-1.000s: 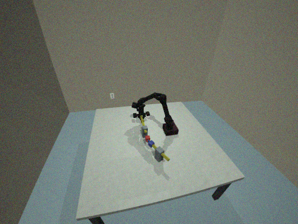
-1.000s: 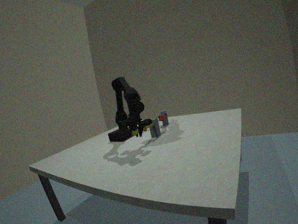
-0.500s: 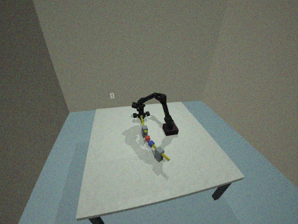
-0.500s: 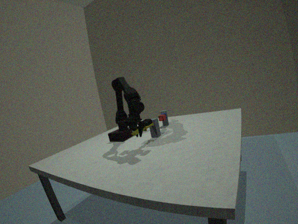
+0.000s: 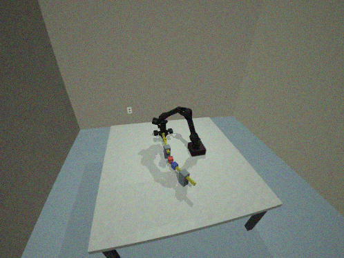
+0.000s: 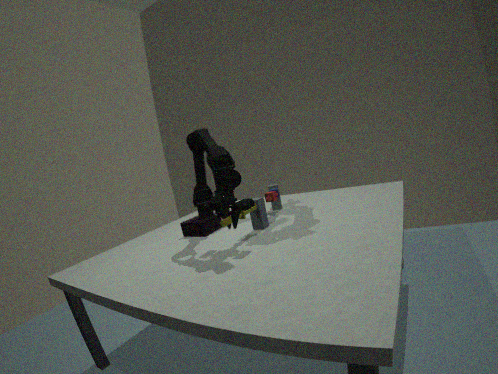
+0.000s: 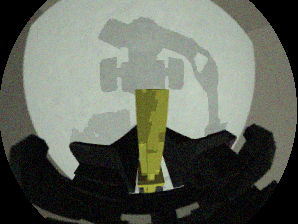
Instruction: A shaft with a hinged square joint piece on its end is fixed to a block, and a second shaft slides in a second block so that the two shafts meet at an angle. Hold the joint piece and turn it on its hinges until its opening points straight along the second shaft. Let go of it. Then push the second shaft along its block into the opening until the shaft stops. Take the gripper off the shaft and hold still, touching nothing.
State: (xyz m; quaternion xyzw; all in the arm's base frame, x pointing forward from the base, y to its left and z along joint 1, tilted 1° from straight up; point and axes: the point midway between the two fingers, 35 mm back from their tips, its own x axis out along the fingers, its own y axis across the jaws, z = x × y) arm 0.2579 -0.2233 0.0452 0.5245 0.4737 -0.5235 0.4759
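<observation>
Near the top view's centre, the partly closed gripper point(image 5: 163, 134) point(image 6: 233, 226) point(image 7: 148, 125) grips the yellow second shaft point(image 5: 165, 139) point(image 6: 248, 212) point(image 7: 152, 117).

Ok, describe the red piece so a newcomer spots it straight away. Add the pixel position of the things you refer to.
On the pale table point(image 5: 131, 207) point(image 6: 325, 280), find the two upright grey blocks point(image 5: 184, 178) point(image 5: 167, 152). Between them in the top view sits a small red piece point(image 5: 170, 159) point(image 6: 271, 196), right beside a blue one point(image 5: 175, 165). It alone is red.
</observation>
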